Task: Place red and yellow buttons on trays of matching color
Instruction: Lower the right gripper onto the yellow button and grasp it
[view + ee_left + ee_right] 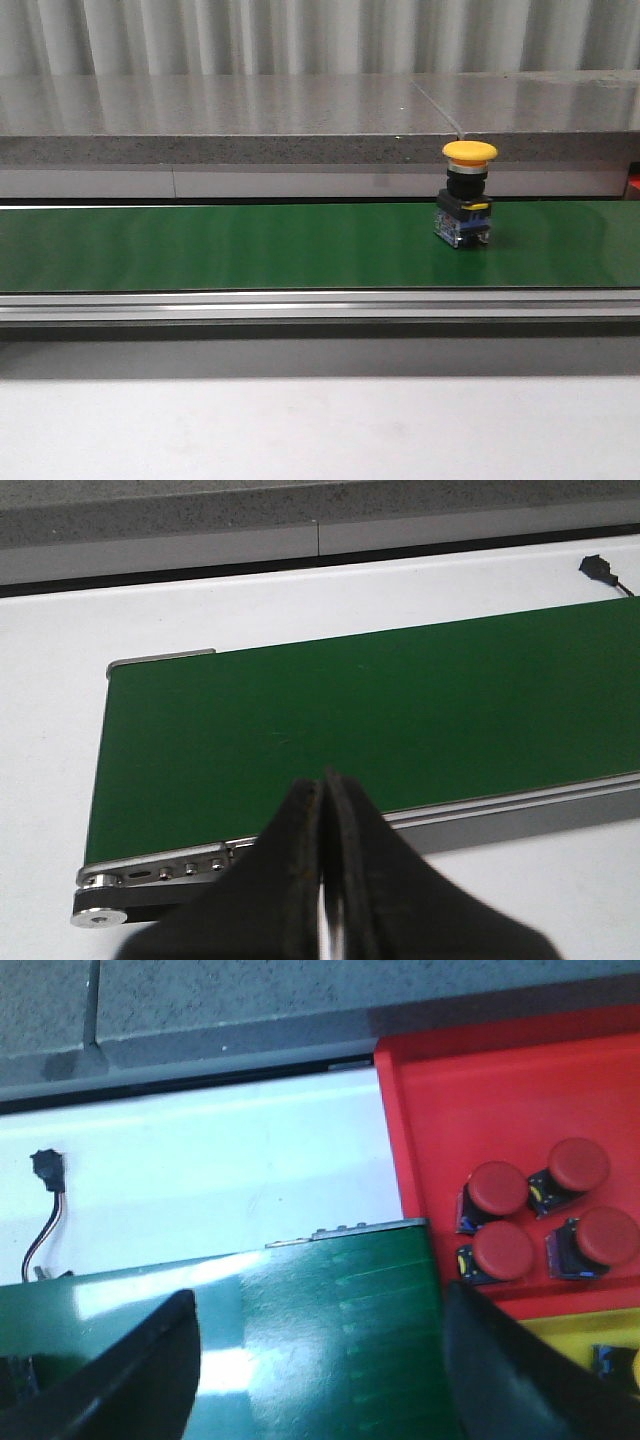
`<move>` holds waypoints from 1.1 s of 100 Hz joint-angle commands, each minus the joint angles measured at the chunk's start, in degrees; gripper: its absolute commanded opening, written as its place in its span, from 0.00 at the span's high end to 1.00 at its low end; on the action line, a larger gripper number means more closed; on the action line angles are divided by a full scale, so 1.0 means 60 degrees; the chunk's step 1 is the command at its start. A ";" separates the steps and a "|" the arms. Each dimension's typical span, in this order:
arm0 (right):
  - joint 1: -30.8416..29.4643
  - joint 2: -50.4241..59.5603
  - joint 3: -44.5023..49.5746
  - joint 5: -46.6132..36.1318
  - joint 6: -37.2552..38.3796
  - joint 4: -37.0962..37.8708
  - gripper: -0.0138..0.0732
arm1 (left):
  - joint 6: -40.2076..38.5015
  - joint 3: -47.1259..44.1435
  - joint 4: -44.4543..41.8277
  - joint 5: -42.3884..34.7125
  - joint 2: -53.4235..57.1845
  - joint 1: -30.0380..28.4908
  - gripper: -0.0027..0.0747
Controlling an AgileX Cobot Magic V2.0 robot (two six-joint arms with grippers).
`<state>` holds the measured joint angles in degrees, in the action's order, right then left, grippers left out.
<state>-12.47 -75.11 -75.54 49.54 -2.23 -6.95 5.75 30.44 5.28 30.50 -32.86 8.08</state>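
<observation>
Belt (250, 245), two yellow buttons (466, 195), four red buttons (545, 1215)

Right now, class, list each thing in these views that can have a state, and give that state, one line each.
one yellow button: upright on the green belt, not held.
red buttons: four, lying in the red tray.
yellow tray: only a corner in view, the other yellow button in it.
left hand: shut, empty, above the belt's end.
right hand: open, empty, above the belt's end by the trays.
</observation>
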 commanded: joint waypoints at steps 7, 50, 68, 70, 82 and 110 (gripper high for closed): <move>0.0508 0.0484 0.0221 -0.0415 -0.0111 -0.0055 0.25 | 0.0021 0.0236 0.0050 -0.0763 -0.0012 0.0070 0.99; 0.2326 0.0358 0.0402 0.0116 0.0068 -0.0357 0.14 | 0.0021 0.0236 0.0050 -0.0763 -0.0012 0.0070 0.99; 0.3153 -0.0052 0.0402 0.0839 0.0000 -0.0368 0.14 | 0.0021 0.0236 0.0050 -0.0763 -0.0012 0.0070 0.99; 0.3227 -0.0126 0.0402 0.0881 -0.0019 -0.0368 0.14 | 0.0021 0.0236 0.0050 -0.0763 -0.0012 0.0070 0.99; 0.3486 -0.0652 0.0386 0.1082 -0.0064 -0.0360 0.14 | 0.0021 0.0236 0.0050 -0.0763 -0.0012 0.0070 0.99; 0.3531 -0.1949 0.0386 0.0632 -0.0543 -0.0360 0.14 | 0.0021 0.0236 0.0050 -0.0763 -0.0012 0.0070 0.99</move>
<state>8.63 -86.94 -71.86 56.83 -4.14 -8.69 5.75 30.44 5.28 30.50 -32.86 8.08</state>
